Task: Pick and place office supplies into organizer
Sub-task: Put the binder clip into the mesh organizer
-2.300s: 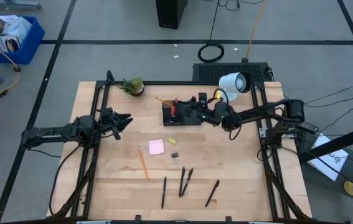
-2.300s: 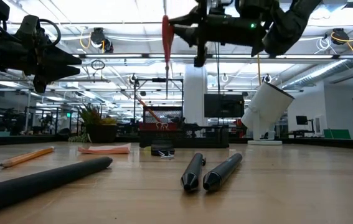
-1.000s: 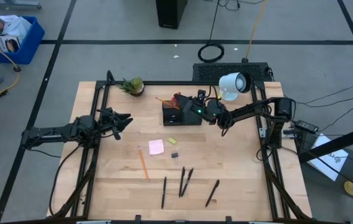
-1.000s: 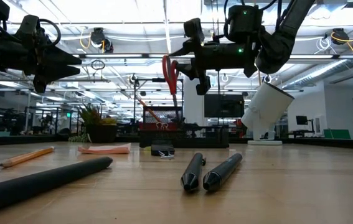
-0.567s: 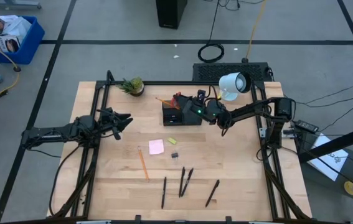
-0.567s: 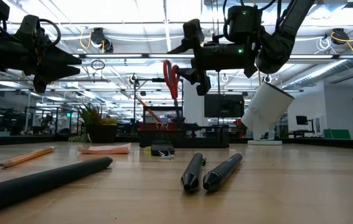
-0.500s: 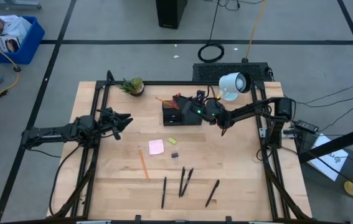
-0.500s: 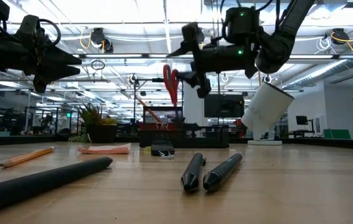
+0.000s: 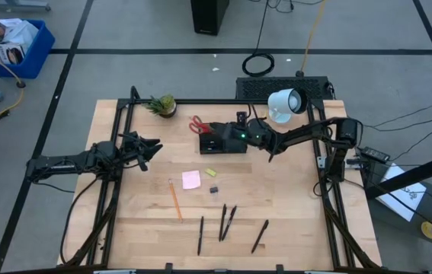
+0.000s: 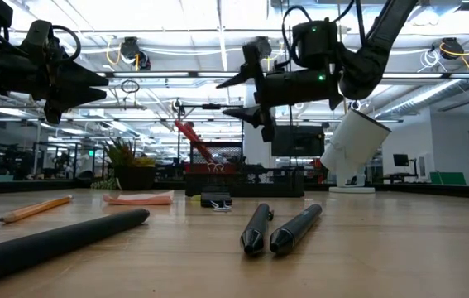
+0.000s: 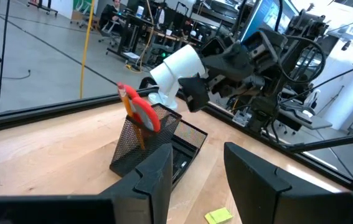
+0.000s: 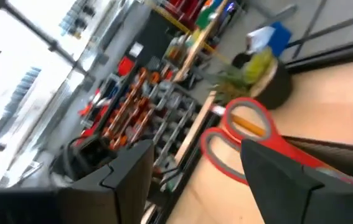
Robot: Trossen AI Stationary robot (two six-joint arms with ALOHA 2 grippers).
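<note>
— What's near the organizer (image 9: 222,141)?

— Going down in size: the white lamp (image 9: 285,102) behind it, the plant (image 9: 162,104) at the far left corner, the note pad (image 9: 191,180) in front. Nothing blocks the cup.

— And the scissors (image 9: 199,125)?

— Blades down in the cup, red handles leaning out beside a pencil (image 11: 128,107).

— The right gripper (image 10: 232,96)?

— Just above the organizer, fingers spread, holding nothing. Half a second ago it gripped the scissors. The left gripper (image 9: 152,151) waits open, well apart.

Red-handled scissors (image 9: 198,125) stand tilted in black mesh organizer (image 9: 222,141) cup (beside pencil (image 11: 128,109)).
</note>
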